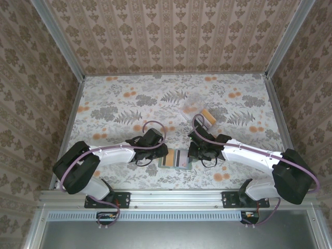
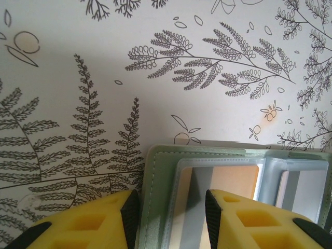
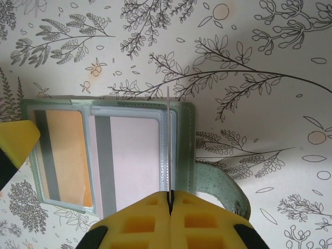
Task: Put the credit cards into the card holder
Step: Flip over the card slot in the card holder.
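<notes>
Card holder [image 1: 175, 158] open, orange card [image 3: 67, 155] and white card [image 3: 135, 161] sleeved; left gripper [image 2: 171, 199] agape, right gripper [image 3: 169, 196] pinching thin sheet [image 3: 169, 135].

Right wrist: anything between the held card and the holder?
Nothing visible. The card, edge-on in the shut right gripper, is over the holder, beside a sleeve that already holds a pale card.

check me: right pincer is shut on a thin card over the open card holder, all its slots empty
Slots aren't empty: the right wrist view shows an orange card and a white card in the card holder. The rest holds.
</notes>
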Robot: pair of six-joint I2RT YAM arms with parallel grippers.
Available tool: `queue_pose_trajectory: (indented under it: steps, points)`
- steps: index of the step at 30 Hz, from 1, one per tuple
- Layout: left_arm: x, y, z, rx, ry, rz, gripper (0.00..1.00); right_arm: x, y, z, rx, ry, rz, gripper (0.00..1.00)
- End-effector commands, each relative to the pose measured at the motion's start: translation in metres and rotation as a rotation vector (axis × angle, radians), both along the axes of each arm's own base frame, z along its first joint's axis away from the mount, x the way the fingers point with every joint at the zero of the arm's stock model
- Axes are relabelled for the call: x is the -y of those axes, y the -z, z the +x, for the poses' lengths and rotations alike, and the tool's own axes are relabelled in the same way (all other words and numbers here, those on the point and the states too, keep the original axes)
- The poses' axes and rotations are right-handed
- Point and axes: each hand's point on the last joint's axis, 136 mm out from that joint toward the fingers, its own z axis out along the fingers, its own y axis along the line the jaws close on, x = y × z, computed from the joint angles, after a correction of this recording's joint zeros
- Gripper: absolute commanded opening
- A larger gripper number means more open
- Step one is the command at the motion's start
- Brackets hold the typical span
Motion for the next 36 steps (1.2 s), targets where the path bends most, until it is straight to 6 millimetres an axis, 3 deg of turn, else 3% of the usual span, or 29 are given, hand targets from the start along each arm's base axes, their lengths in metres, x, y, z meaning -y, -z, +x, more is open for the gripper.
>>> queue_pose_trajectory:
  steps: [1, 13, 23, 36]
  points:
    - [0.006, 0.009, -0.013, -0.055, 0.034, -0.002, 0.41, -0.007, -0.001, 0.002, 0.002, -0.002, 0.036, 0.00]
    - [0.005, 0.011, -0.014, -0.057, 0.034, 0.002, 0.41, -0.004, 0.013, -0.001, -0.037, 0.006, 0.002, 0.00]
    - [0.006, 0.010, -0.013, -0.057, 0.034, 0.000, 0.41, 0.003, -0.010, 0.001, 0.024, 0.008, -0.008, 0.00]
    - [0.007, 0.011, -0.013, -0.061, 0.037, 0.001, 0.41, -0.002, 0.005, 0.001, -0.015, -0.001, -0.017, 0.00]
